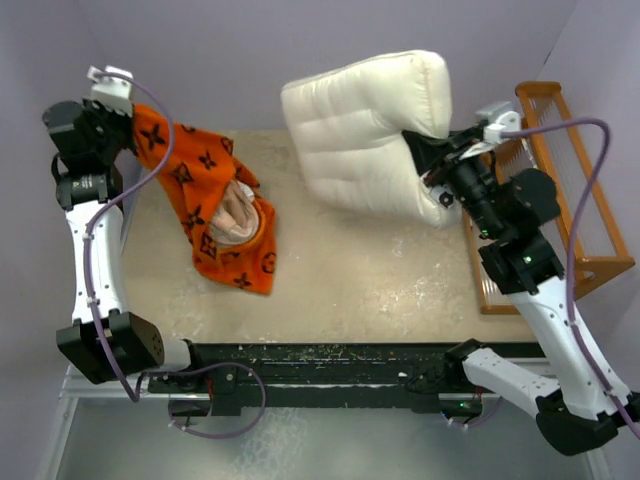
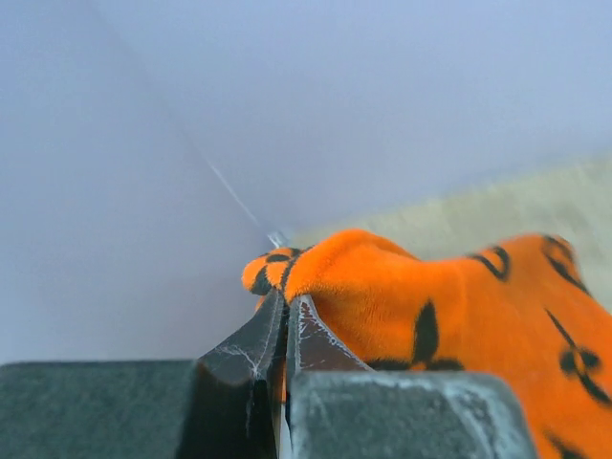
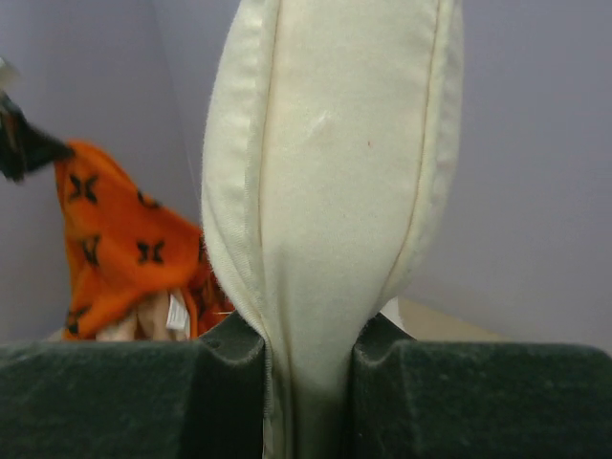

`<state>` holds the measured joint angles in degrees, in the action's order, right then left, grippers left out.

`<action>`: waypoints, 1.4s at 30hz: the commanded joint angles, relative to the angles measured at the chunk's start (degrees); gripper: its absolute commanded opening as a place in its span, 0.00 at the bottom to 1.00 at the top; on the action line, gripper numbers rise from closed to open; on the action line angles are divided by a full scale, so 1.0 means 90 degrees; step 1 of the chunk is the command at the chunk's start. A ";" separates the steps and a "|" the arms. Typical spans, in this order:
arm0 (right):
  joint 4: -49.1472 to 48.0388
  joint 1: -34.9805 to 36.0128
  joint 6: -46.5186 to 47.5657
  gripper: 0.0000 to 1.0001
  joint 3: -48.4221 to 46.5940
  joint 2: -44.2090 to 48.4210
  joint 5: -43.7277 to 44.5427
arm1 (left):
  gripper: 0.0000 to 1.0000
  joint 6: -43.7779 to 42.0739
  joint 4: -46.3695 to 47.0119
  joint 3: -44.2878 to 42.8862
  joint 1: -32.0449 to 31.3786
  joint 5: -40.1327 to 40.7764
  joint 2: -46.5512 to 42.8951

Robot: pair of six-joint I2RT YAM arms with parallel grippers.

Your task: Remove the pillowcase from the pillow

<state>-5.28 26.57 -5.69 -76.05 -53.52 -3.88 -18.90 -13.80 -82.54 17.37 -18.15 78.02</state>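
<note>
The orange pillowcase (image 1: 205, 205) with dark brown motifs hangs at the left from my left gripper (image 1: 133, 112), which is shut on its top edge; its lower part rests crumpled on the table, pale lining showing. In the left wrist view the orange pillowcase (image 2: 449, 306) bulges out past the left gripper (image 2: 285, 306), whose jaws pinch the fabric. The cream-white pillow (image 1: 375, 130) is bare and lifted off the table at the right. My right gripper (image 1: 425, 150) is shut on its right edge. The right wrist view shows the pillow (image 3: 330, 163) squeezed narrow in the right gripper (image 3: 308, 354).
A wooden slatted rack (image 1: 570, 200) stands at the right edge of the beige table (image 1: 350, 290). Grey walls close in behind and on both sides. The pillowcase (image 3: 115, 249) shows at the left of the right wrist view.
</note>
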 commanded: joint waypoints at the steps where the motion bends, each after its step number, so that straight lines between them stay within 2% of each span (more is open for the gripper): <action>1: -0.1155 0.0012 -0.0502 0.00 0.0085 -0.0090 -0.0310 | 0.00 0.0472 0.1431 -0.1320 0.0112 0.0919 -0.0203; 3: -0.1419 0.0017 -0.0689 0.00 0.0113 -0.0289 -0.0425 | 0.00 0.0493 0.1334 -0.1596 0.0114 0.0753 -0.0189; 5: -0.1603 0.0017 -0.0961 0.00 0.0216 -0.0439 -0.0431 | 0.00 0.0632 0.1022 -0.1640 0.0112 0.0069 -0.0231; 6: -0.1703 0.0017 -0.1047 0.00 0.0292 -0.0496 -0.0387 | 0.06 0.0698 0.0725 -0.1640 0.0103 -0.0469 -0.0237; 7: -0.1663 0.0016 -0.1167 0.00 0.0380 -0.0567 -0.0420 | 0.19 0.0772 0.0422 -0.1614 0.0088 -0.0987 -0.0233; 8: -0.1817 0.0017 -0.1473 0.00 0.0471 -0.0622 -0.0364 | 0.37 0.0810 0.0081 -0.1552 0.0060 -0.1455 -0.0208; 9: -0.1953 0.0017 -0.1591 0.00 0.0557 -0.0676 -0.0218 | 0.50 0.0768 -0.0192 -0.1424 -0.0017 -0.1769 -0.0199; 10: -0.2020 0.0017 -0.1696 0.00 0.0597 -0.0763 -0.0127 | 0.57 0.0616 -0.0466 -0.1294 -0.0101 -0.2013 -0.0176; 16: -0.2032 0.0003 -0.2489 0.00 0.0641 -0.1371 0.0598 | 0.80 0.0038 -0.1536 -0.0507 -0.0330 -0.3066 -0.0209; 20: -0.1479 -0.0022 -0.2842 0.00 0.0692 -0.1755 0.1018 | 0.97 -0.0483 -0.2261 -0.0417 -0.0458 -0.3432 -0.0226; 23: -0.1017 -0.0034 -0.2750 0.00 0.0991 -0.1878 0.1327 | 1.00 -0.0786 -0.2471 -0.0199 -0.0459 -0.3392 -0.0325; 24: -0.0829 -0.0032 -0.2639 0.03 0.1060 -0.1919 0.1440 | 1.00 -0.0880 -0.2485 -0.0080 -0.0464 -0.3332 -0.0380; 25: -0.0602 -0.0032 -0.2462 0.14 0.1096 -0.1966 0.1501 | 1.00 -0.0976 -0.2495 0.0038 -0.0460 -0.3255 -0.0423; 26: -0.0371 -0.0032 -0.2283 0.31 0.1105 -0.2023 0.1534 | 1.00 -0.1092 -0.2543 0.0148 -0.0464 -0.3184 -0.0437; 29: 0.0268 -0.0042 -0.1651 0.92 0.0950 -0.2194 0.1765 | 1.00 -0.1271 -0.2710 0.0438 -0.0465 -0.2914 -0.0435; 30: 0.0491 -0.0042 -0.1467 0.99 0.0852 -0.2212 0.1921 | 0.99 -0.1278 -0.2676 0.0569 -0.0465 -0.2844 -0.0456; 36: 0.0993 -0.0034 -0.0919 1.00 0.0729 -0.2026 0.2634 | 0.99 -0.0863 -0.1724 0.1659 -0.0457 -0.2344 -0.0862; 39: 0.0944 -0.0039 -0.1193 1.00 0.1299 -0.1797 0.3339 | 1.00 -0.0376 -0.0924 0.2338 -0.0464 -0.2001 -0.1062; 42: 0.1270 -0.0042 -0.1572 1.00 0.1944 -0.1485 0.4528 | 1.00 0.0090 -0.0465 0.2811 -0.0462 -0.1694 -0.1060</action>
<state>5.10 26.46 -18.41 -63.05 -71.77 20.75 -24.38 -28.36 -61.04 13.37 -37.43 70.00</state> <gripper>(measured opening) 0.996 0.993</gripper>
